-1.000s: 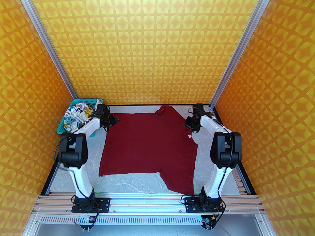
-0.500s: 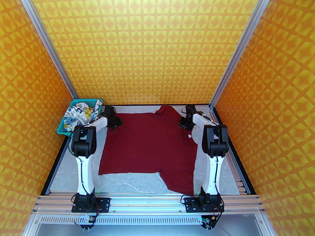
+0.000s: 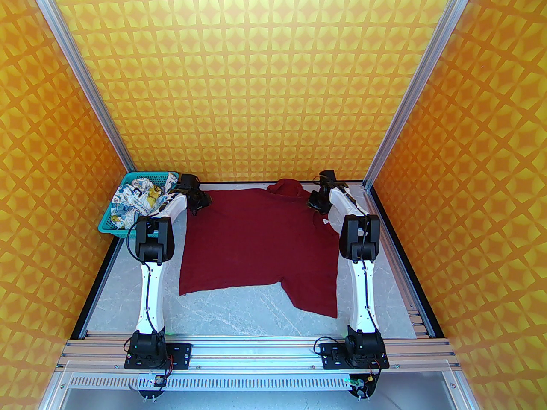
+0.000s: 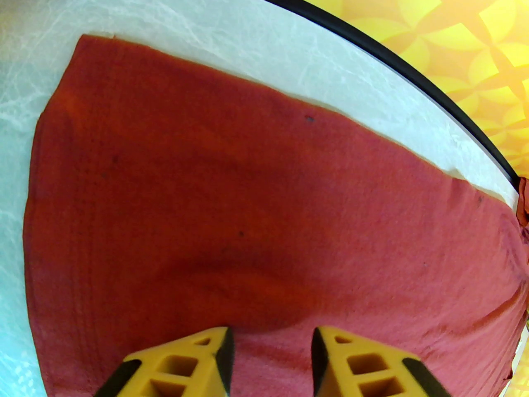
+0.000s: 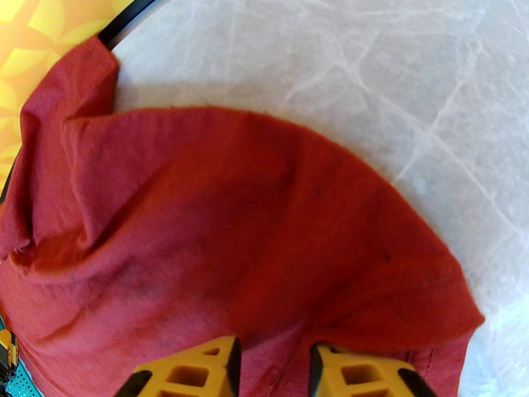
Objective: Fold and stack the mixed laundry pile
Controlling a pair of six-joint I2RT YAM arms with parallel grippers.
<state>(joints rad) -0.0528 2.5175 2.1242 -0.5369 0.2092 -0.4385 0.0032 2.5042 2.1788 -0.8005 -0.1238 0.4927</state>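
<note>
Dark red T-shirt (image 3: 260, 241) lies spread on grey table (image 3: 239, 314), centre of your overhead frame, one sleeve trailing lower right, other bunched at top edge. Your left gripper (image 4: 270, 333) is open over shirt near its upper-left corner, cloth flat beneath yellow fingers. Your right gripper (image 5: 275, 343) is open over upper-right shoulder, fold lying beneath jaws. White printed garment (image 3: 134, 201) sits crumpled in teal basket (image 3: 107, 228), upper left of table.

A: What is cut off?
B: The left fingers (image 4: 177, 366) and right fingers (image 5: 194, 370) are cropped by the lower edge; the dark red T-shirt (image 3: 260, 241) is not pinched.
A: And from above?
B: The printed garment (image 3: 132, 199) is partly covered by the left arm (image 3: 154, 237).
</note>
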